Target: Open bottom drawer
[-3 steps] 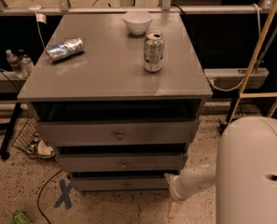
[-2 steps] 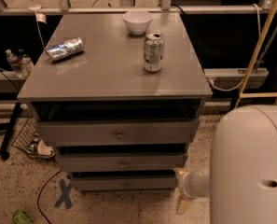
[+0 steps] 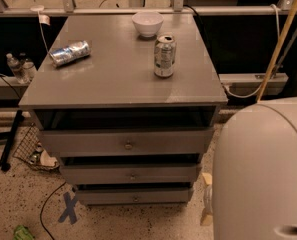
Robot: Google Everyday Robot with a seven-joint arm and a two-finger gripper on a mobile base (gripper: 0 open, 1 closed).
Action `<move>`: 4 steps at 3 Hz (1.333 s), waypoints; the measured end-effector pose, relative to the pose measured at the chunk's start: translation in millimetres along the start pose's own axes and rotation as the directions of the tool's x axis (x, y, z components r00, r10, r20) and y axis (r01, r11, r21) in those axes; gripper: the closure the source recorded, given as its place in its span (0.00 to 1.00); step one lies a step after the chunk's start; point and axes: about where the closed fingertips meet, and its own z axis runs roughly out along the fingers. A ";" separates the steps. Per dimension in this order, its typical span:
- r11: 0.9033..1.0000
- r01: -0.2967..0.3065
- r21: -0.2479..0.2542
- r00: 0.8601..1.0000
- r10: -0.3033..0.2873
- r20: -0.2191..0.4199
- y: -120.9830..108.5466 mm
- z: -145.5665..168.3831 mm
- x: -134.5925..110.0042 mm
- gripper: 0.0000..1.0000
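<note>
The bottom drawer (image 3: pixel 135 196) is the lowest grey front of the cabinet, with a small round knob (image 3: pixel 135 199) at its centre. It stands slightly out, as do the middle drawer (image 3: pixel 132 174) and top drawer (image 3: pixel 128 143) above it. My gripper (image 3: pixel 206 215) shows only as a cream sliver low at the right of the cabinet, beside the bottom drawer's right end. The rest of it is hidden behind my arm's large cream shell (image 3: pixel 263 174). It does not touch the knob.
On the cabinet top stand an upright can (image 3: pixel 164 56), a lying crushed can (image 3: pixel 69 53) and a white bowl (image 3: pixel 147 23). A wire basket (image 3: pixel 33 151) and a black stand leg are on the floor left. A blue tape X (image 3: pixel 68 207) marks the floor.
My arm's cream shell has spread left and up in the view. It now covers the forearm and most of the gripper that showed beside the bottom drawer. The drawers have not moved.
</note>
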 end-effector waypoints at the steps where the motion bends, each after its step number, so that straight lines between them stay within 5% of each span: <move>1: 0.999 0.008 0.041 1.000 -0.007 -0.006 -6.5 -18.5 5.5 0.00; 2: 0.999 0.008 0.041 1.000 -0.007 -0.006 -6.5 -18.5 5.5 0.00; 4: 0.994 0.037 0.102 0.998 -0.031 -0.058 -63.4 -51.1 54.5 0.00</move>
